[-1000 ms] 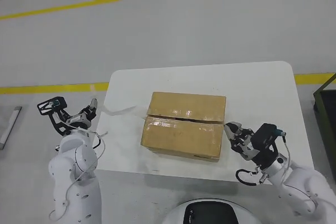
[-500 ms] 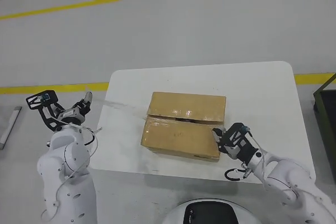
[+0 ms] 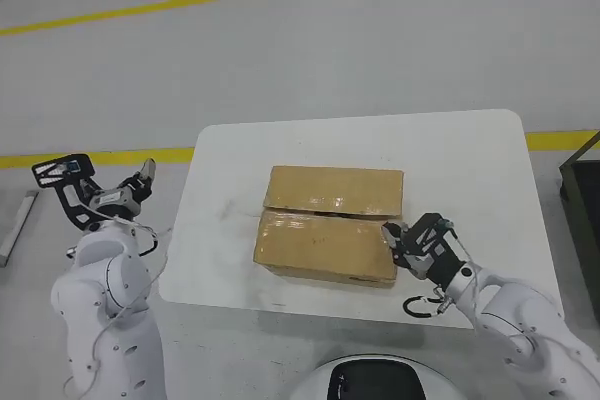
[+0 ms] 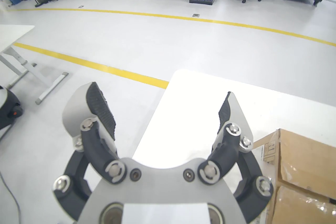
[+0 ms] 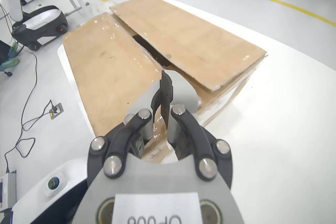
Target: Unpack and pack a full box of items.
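The right gripper [image 5: 164,86] has its fingers pressed together against the right end of the brown cardboard box [image 3: 330,225]. The box sits, flaps down, in the middle of the white table [image 3: 460,150]. The left gripper [image 4: 160,95] is spread wide beside the table's left edge.

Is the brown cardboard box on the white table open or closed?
Closed but unsealed: the brown cardboard box has both top flaps folded nearly flat, with a dark gap along the seam between them.
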{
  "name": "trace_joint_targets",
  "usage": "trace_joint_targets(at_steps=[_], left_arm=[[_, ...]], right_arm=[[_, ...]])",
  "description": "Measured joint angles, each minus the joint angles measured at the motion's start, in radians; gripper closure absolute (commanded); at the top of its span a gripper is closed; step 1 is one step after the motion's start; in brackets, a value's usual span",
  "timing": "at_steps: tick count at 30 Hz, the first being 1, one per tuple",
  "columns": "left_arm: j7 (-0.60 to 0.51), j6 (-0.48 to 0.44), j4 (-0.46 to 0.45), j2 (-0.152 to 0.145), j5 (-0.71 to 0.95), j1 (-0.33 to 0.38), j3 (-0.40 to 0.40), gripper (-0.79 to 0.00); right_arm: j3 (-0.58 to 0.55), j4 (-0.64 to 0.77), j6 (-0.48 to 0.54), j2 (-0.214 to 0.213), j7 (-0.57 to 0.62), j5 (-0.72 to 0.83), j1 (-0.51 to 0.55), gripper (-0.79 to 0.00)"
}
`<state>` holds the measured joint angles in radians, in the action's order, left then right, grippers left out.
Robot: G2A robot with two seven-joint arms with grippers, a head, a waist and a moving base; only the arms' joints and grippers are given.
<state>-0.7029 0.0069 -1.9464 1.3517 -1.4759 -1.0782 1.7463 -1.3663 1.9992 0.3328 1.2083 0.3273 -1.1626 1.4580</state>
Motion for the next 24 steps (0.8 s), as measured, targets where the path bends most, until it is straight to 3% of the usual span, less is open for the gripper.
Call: trace_joint_targets(at_steps=[5,8,10,11,12,24], left_arm=[[-0.011,-0.124,-0.055,-0.006,-0.076,-0.062,-0.095,-0.785],[-0.011,-0.196,-0.082,-0.007,-0.077,-0.114,-0.160,-0.428],[-0.007,-0.245,-0.087,-0.010,-0.124,-0.148,-0.205,-0.268],[-0.004,-0.257,-0.088,-0.011,-0.150,-0.161,-0.220,-0.108],[-0.001,-0.256,-0.088,-0.011,-0.177,-0.176,-0.234,-0.028],[0.028,-0.223,-0.039,-0.017,-0.306,-0.264,-0.276,0.000]], right_arm=[[-0.062,0.045,0.001,-0.006,-0.078,0.012,0.049,0.000],[-0.106,0.070,0.004,-0.010,-0.124,0.010,0.085,0.000],[-0.135,0.082,0.001,-0.012,-0.143,0.003,0.111,0.000],[-0.147,0.086,-0.001,-0.013,-0.149,0.001,0.122,0.000],[-0.163,0.091,-0.001,-0.014,-0.159,0.004,0.136,0.000],[-0.290,0.055,-0.011,-0.022,-0.209,0.025,0.241,0.000]])
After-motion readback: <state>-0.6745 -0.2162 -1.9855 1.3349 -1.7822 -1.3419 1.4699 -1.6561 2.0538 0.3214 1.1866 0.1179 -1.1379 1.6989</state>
